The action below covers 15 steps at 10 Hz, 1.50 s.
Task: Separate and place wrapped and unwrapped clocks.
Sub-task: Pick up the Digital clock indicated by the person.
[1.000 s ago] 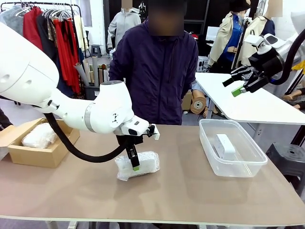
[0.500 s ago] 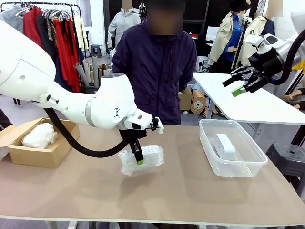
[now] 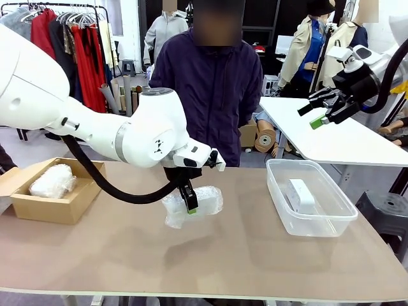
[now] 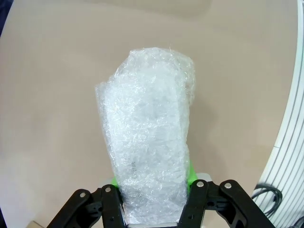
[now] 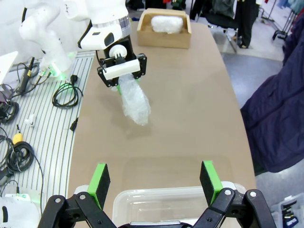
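Lifted clear above the middle of the desk (image 3: 255, 255) in the left claw (image 3: 190, 204), pinched at one end: lumpy white bubble-wrapped bundle (image 3: 194, 205), likely light, squashy, slippery-skinned, better gripped mid-body; right claw (image 3: 323, 115) agape, idle above the desk's right edge.

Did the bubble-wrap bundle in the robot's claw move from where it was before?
Yes. The left gripper has lifted the bundle off the table and carried it a little right, toward the tub.
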### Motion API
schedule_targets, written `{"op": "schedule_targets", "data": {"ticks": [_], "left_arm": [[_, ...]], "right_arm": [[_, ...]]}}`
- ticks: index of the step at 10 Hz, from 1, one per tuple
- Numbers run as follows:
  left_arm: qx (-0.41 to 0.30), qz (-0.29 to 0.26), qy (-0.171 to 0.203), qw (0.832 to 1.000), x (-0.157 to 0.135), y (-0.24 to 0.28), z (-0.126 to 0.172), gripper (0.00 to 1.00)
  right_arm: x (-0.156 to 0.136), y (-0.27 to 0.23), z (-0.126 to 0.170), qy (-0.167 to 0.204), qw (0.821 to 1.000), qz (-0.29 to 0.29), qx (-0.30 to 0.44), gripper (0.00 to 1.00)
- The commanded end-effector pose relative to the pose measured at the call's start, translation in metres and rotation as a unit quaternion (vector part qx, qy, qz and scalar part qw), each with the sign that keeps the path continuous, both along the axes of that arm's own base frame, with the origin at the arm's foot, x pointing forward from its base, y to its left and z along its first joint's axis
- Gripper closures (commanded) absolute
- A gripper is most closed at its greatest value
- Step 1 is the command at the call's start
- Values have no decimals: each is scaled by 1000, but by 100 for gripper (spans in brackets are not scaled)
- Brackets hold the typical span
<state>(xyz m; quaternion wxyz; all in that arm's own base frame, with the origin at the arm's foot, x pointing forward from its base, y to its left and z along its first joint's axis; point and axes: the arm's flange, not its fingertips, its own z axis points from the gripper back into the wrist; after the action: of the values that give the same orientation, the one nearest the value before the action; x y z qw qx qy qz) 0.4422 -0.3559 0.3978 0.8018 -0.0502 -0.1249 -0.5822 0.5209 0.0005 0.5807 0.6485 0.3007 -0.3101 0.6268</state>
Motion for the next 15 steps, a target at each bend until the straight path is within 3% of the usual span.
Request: {"op": "schedule_targets", "data": {"ticks": [1, 4, 8, 11, 15], "left_arm": [[10, 12, -13, 1000, -1, 5, 7, 100], [13, 15, -31, 999, 9, 9, 18, 100], [3, 17, -28, 999, 9, 4, 13, 100], [27, 31, -67, 997, 6, 12, 47, 100], [46, 34, -106, 993, 26, 15, 106, 100]], "right_arm": [[-5, 0, -2, -5, 1000, 4, -3, 0], [-5, 0, -2, -5, 1000, 4, -3, 0], [-5, 0, -2, -5, 1000, 4, -3, 0], [-5, 0, -2, -5, 1000, 4, -3, 0], [-5, 0, -2, -5, 1000, 4, -3, 0]]}}
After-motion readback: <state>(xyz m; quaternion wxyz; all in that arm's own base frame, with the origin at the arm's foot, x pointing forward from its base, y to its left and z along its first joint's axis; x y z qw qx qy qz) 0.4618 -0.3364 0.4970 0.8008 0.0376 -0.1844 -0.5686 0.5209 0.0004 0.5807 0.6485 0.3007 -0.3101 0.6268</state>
